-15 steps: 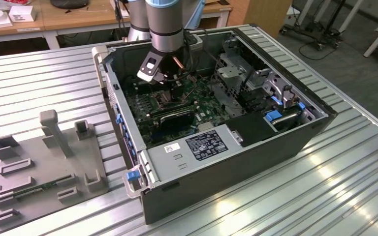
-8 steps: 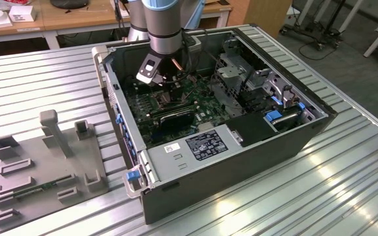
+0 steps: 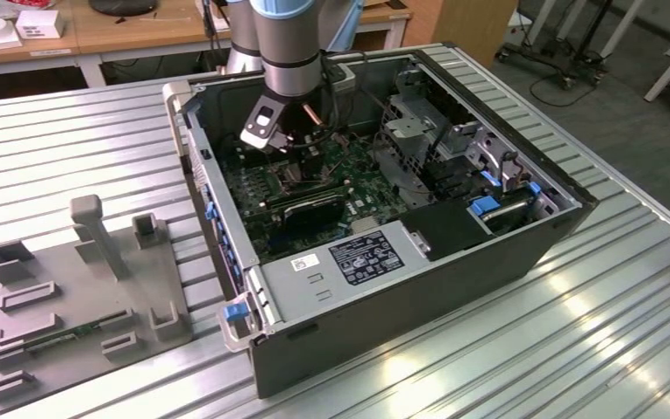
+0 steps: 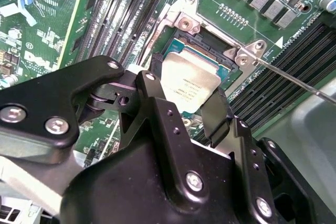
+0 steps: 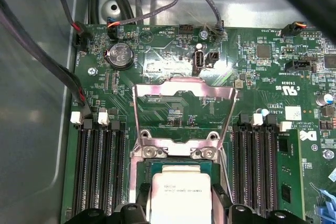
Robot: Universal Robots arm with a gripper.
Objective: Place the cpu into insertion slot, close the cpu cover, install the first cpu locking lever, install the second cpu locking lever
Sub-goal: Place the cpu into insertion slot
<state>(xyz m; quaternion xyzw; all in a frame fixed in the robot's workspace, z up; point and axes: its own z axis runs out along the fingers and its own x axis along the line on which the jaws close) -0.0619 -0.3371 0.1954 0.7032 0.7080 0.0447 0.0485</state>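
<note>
My gripper (image 4: 184,103) reaches down into the open computer case (image 3: 544,253) and is shut on the cpu (image 4: 190,83), a small silver-tan square pinched between two black fingers (image 4: 151,94). The cpu sits low over the insertion slot (image 4: 231,72), whose dark centre and silvery rim show around the chip; whether it rests fully in the slot I cannot tell. In the first wrist view the cpu (image 5: 181,192) lies between the fingertips, and the cpu cover (image 5: 184,83) stands swung open beyond the slot. A thin locking lever (image 4: 294,80) sticks out free beside the slot.
Long black memory slots (image 5: 100,166) flank the socket on both sides. Cables (image 5: 157,3) hang along the case's back wall. A metal drive cage (image 3: 417,131) rises at the exterior view's right of the board. A grey fixture (image 3: 79,297) sits on the ribbed table (image 3: 614,349).
</note>
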